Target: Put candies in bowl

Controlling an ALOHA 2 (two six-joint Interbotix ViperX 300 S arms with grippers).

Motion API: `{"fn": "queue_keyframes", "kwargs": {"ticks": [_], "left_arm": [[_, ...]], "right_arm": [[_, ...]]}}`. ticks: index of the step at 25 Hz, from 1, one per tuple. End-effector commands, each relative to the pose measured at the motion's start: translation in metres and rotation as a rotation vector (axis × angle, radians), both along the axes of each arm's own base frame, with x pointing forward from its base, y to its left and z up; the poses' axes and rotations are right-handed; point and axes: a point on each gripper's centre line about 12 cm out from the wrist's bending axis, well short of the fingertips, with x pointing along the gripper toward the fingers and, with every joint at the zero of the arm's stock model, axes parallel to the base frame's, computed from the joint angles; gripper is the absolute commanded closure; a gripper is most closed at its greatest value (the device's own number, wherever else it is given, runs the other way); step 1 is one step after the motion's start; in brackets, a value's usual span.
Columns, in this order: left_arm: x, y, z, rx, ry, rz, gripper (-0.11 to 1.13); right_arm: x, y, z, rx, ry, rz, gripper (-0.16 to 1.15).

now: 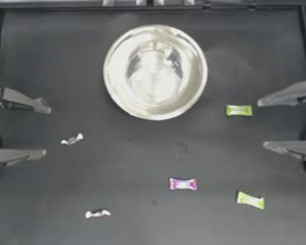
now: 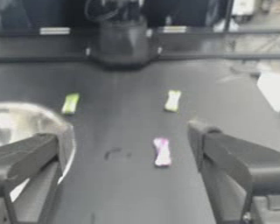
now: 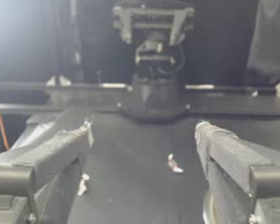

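Nothing had yet gone into the bowl (image 1: 155, 72), so the step in hand was judged to be the first pick.

Nearest, toward the left, lay a white candy (image 1: 97, 213). A little farther, on the right side, lay a yellow-green candy (image 1: 250, 200), with the magenta candy (image 1: 182, 183) just left of it near the table's middle. Farther again, at the left, sat a second white candy (image 1: 72, 139). Beyond that, just right of the bowl's near rim, rested the other yellow-green candy (image 1: 238, 110). The bowl itself stood at the far middle of the table (image 1: 53, 48).

The left gripper (image 1: 44, 131) waited at the left edge, jaws spread wide and holding nothing. The right gripper (image 1: 263, 124) waited likewise at the right edge, wide open and empty.

To do this well, each arm would best take the sweets on its own side, starting with the one closest to its jaws. The candies being tiny and flat, the fingertips would need to come down straddling the wrapper's narrow body, touching the table before closing. The release should come well inside the rim, low, lest the sweet bounce off the shiny wall.
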Motion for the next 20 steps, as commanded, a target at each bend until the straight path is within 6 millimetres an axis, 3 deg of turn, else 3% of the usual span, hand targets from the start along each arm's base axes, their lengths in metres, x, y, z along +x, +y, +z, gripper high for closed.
{"fn": "queue_keyframes", "kwargs": {"ticks": [1,12,20], "left_arm": [[0.001,0.012,0.011,-0.002,0.082,0.062,-0.01],[0.017,0.042,-0.020,-0.020,0.584,0.179,-0.01],[0.034,0.048,-0.053,-0.039,0.774,0.177,-0.01]], "right_arm": [[0.002,0.000,0.007,0.012,-0.015,-0.002,-0.01],[0.002,-0.002,0.005,0.027,0.001,-0.013,-0.01],[0.003,-0.003,0.005,0.027,0.004,-0.016,-0.01]]}}
